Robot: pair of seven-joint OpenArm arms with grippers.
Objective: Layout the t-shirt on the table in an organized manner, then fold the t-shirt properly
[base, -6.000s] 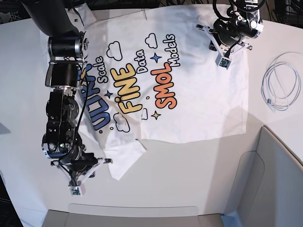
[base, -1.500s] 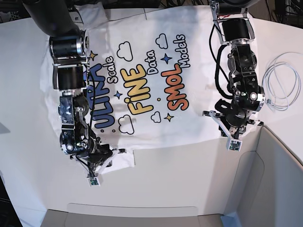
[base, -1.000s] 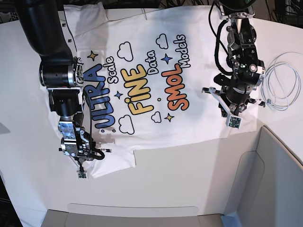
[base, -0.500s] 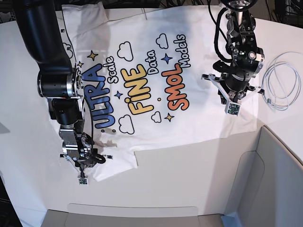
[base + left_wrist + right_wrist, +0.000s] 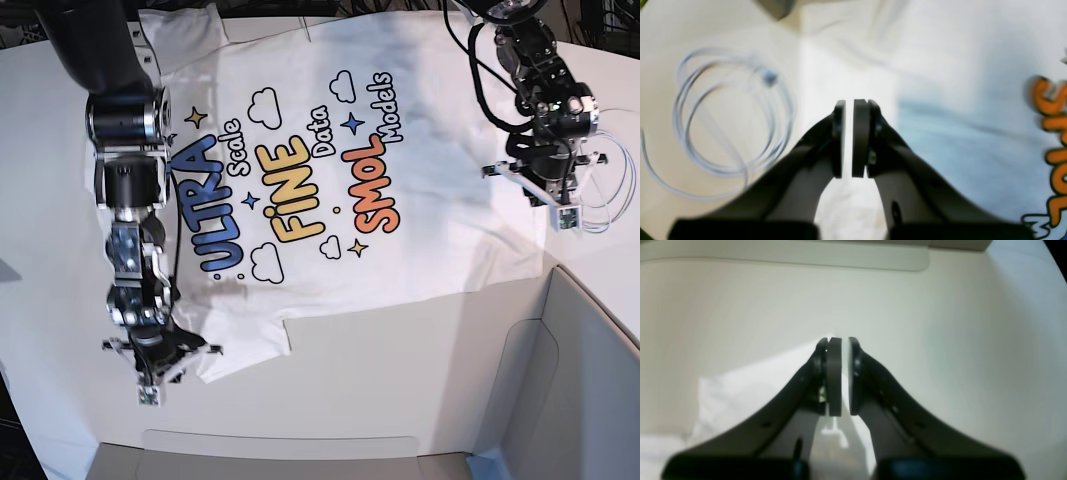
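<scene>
The t-shirt [image 5: 440,200] lies spread on the table [image 5: 380,380], print up, its lower sleeve flat by the front edge. My left gripper [image 5: 553,190] hovers over the shirt's right edge. In the left wrist view its jaws [image 5: 848,101] stand a thin slit apart, with nothing between them and white cloth [image 5: 957,116] below. My right gripper [image 5: 155,360] is at the lower sleeve's corner. In the right wrist view its jaws [image 5: 844,340] are also nearly closed and empty, with the sleeve [image 5: 740,390] under them and the bare table [image 5: 940,340] beyond.
A coiled white cable [image 5: 610,190] lies just right of the left gripper and shows again as the cable [image 5: 681,110] in the left wrist view. A grey bin [image 5: 590,370] stands at the lower right. Another grey lip [image 5: 280,450] runs along the front edge.
The left arm has swung up and right, from the shirt's lower right part to its right edge by the cable. The right arm has lifted and drawn a little left. The shirt lies still.
</scene>
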